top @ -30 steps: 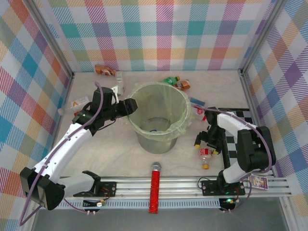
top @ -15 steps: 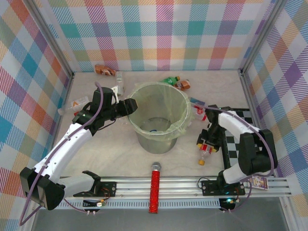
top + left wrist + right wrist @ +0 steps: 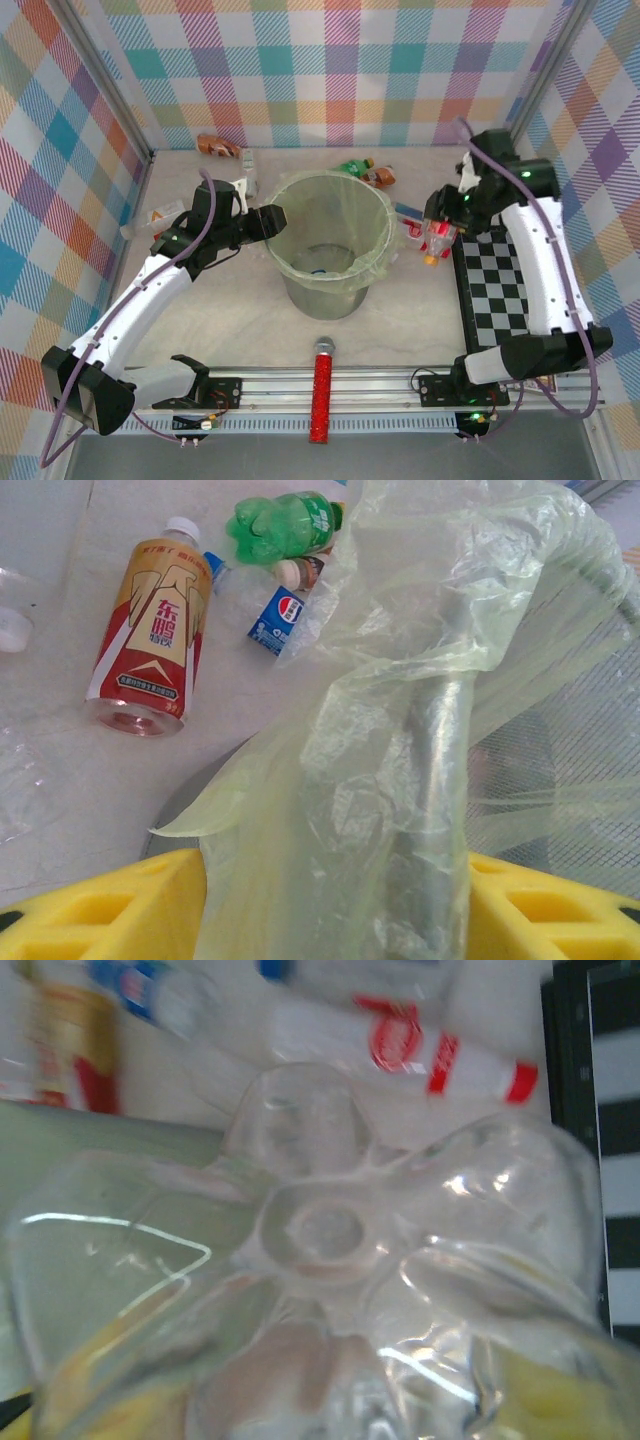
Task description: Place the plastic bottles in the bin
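While the right end effector (image 3: 441, 220) is clamped on the clear plastic bottle with the red label (image 3: 435, 238), it should move left over the round grey bin with the green bag (image 3: 318, 300), then let go. That bottle hangs under it, just right of the bin. The left end effector (image 3: 268, 218) straddles the bin's edge; I cannot tell if it squeezes.

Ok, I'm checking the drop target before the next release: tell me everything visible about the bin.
The bin is a round grey metal bucket, mesh-walled in the left wrist view, lined with a translucent pale green bag folded over its rim. It stands upright mid-table, mouth open. The left gripper straddles its left rim, yellow fingers either side of bag and rim. The clear bottle in the right gripper hangs to its right, apart.
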